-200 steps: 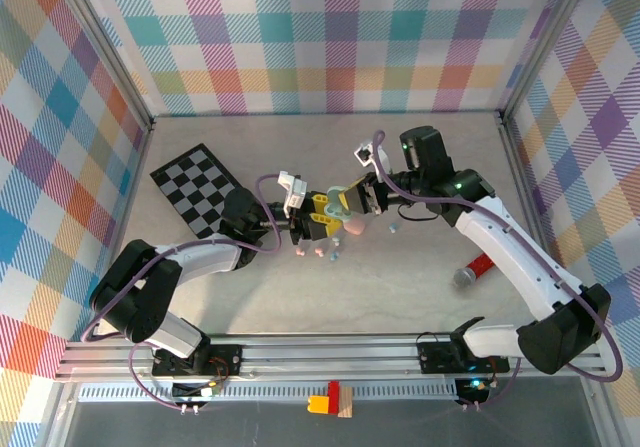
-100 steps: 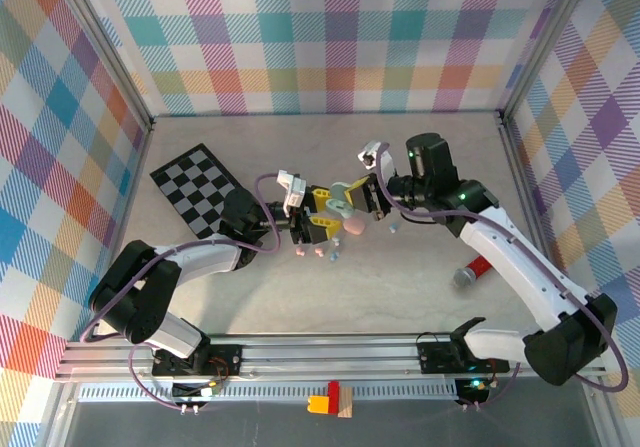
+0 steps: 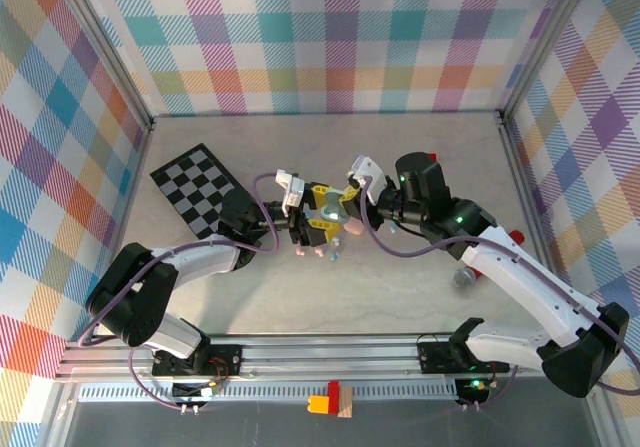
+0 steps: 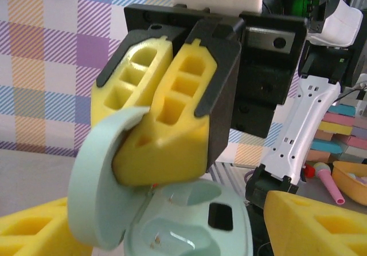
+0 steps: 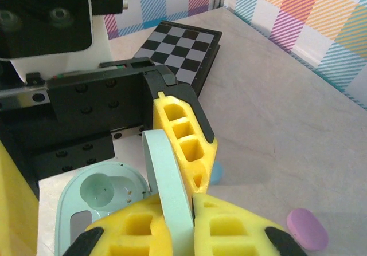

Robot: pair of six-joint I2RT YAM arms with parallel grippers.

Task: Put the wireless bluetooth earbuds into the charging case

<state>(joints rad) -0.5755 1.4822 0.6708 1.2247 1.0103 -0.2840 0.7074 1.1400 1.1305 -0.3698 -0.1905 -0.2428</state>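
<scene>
Left pincer (image 3: 321, 210) has just sprung open – right pincer (image 5: 175, 213), newly clenched, holds the mint-green oval plastic charging case (image 4: 192, 221) agape by its lid (image 4: 94, 187), freeing the left to regrip the case above tiny pastel plastic earbuds (image 3: 320, 254) lying on the bench (image 3: 400, 287) below

Robot-laboratory test cell: a pale table (image 3: 300, 302) boxed in by plaid-printed walls (image 3: 330, 37) on aluminium posts (image 3: 112, 52), with a left arm (image 3: 190, 262) and a right arm (image 3: 520, 277) bolted to a slotted rail (image 3: 330, 352) along its near edge, and a checkerboard plate (image 3: 195, 189) towards its far left corner.
</scene>
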